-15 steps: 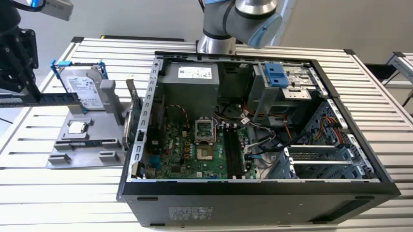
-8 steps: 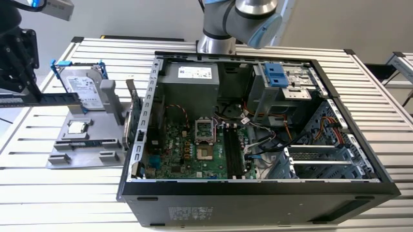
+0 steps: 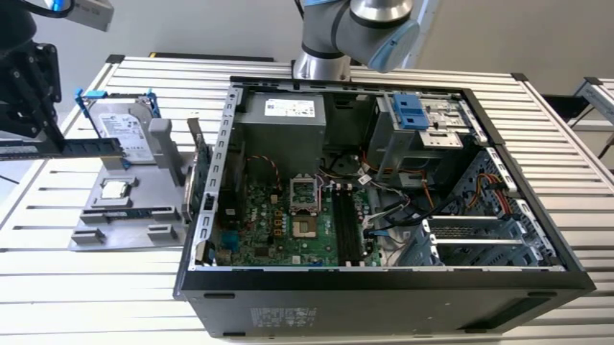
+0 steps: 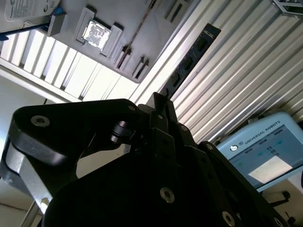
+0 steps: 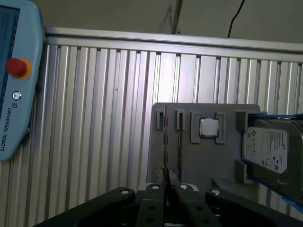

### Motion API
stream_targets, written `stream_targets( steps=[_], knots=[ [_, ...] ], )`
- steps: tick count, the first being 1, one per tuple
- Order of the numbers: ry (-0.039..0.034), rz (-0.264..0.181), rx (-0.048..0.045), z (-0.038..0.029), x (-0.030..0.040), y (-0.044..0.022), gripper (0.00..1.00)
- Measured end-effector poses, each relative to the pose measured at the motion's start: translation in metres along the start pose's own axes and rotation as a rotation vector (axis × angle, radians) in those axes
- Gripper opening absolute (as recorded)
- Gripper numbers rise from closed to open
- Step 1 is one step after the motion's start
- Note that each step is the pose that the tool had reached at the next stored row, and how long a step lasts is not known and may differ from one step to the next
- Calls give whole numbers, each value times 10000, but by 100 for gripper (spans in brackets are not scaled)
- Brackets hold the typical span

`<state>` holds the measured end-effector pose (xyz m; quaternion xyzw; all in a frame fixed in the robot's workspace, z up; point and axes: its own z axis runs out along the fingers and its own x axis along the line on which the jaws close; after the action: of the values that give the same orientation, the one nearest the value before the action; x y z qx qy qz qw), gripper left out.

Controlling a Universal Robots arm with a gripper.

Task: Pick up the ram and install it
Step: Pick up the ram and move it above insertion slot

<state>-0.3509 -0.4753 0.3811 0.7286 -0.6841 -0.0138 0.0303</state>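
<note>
One stick in play: the ram.

Exterior view: the ram (image 3: 86, 148) hangs level above the grey tray (image 3: 106, 233), clear of it, over the tray's side away from the computer case (image 3: 384, 284). The end effector (image 3: 34, 136) is closed on it from above. You can see the arm rising behind the case and reaching across toward the tray, wrist turned down.

Second wrist view: the ram (image 4: 189, 59) runs out from the clamped end effector (image 4: 158, 106), chips in a row along one face. Similar lengths stick out on both sides of the fingers, so you should expect little lever load at the grip.

First wrist view: the ram (image 5: 165, 142) shows edge-on, pinched between the fingers of the end effector (image 5: 166, 189), with the tray (image 5: 208, 161) below.

Handling, as a judgement: light, stiff, thin. It is fragile if bent or twisted. Grip the flat faces and stay off the contact edge.
</note>
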Motion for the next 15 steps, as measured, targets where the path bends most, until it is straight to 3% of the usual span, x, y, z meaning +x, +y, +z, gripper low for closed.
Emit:
stream_targets(
  steps=[4,15],
  knots=[
    [0,-2,0,-1,1,-13,0],
    [-1,10,0,-10,11,-168,0]
  ],
)
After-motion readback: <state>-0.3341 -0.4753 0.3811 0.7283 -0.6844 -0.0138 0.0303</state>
